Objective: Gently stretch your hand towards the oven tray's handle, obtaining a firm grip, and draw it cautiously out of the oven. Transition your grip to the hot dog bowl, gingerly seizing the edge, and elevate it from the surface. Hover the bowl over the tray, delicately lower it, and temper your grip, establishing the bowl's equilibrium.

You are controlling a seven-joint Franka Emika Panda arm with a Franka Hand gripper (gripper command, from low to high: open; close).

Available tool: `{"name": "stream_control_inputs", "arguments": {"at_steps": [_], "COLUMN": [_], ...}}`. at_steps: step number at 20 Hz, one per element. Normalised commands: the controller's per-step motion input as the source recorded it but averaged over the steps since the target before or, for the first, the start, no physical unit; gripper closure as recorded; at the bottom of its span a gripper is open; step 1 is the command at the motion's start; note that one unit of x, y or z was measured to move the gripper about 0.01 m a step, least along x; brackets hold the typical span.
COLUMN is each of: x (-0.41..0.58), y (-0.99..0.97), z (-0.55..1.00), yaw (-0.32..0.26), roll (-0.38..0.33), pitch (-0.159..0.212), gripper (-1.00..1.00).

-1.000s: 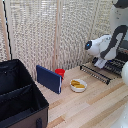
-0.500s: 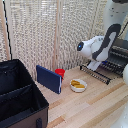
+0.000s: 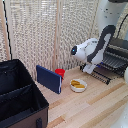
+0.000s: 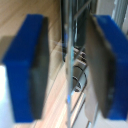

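Note:
The oven (image 3: 118, 50), dark and boxy, stands at the exterior view's right. The oven tray (image 3: 104, 75), a rack of thin dark bars, sticks out of its front over the wooden table. My gripper (image 3: 90, 69) points mostly sideways, tilted a little down, at the tray's near end. In the wrist view the gripper (image 4: 67, 67) is slightly open: two blue pads (image 4: 27, 65) stand a little apart, with thin blurred metal bars (image 4: 71, 50) in the gap. The hot dog bowl (image 3: 78, 85), white with yellow-orange pieces, sits on the table a little to the exterior view's left of the gripper.
A small red cup (image 3: 60, 73) stands behind the bowl, next to an upright dark blue box (image 3: 49, 79). A big black fabric case (image 3: 20, 100) fills the exterior view's lower left. A pale slatted screen (image 3: 45, 35) closes off the back.
The arm's white wrist has swung towards the exterior view's left, away from the oven, and a little lower. The bowl, cup and box have not moved.

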Motion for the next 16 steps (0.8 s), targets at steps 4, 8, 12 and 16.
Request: {"name": "stream_control_inputs", "arguments": {"at_steps": [4,8,12,16], "x": [0.085,0.115,0.071,0.016], "y": [0.02,0.09,0.22,0.23], "z": [0.35,0.65,0.74,0.58], "yaw": [0.007,-0.062,-0.168,-0.199], "roll": [0.006,-0.006,0.017,0.155], "pitch": [0.022,0.007,0.000,0.000], "gripper": [-1.00,-1.00,-1.00,-1.00]}}
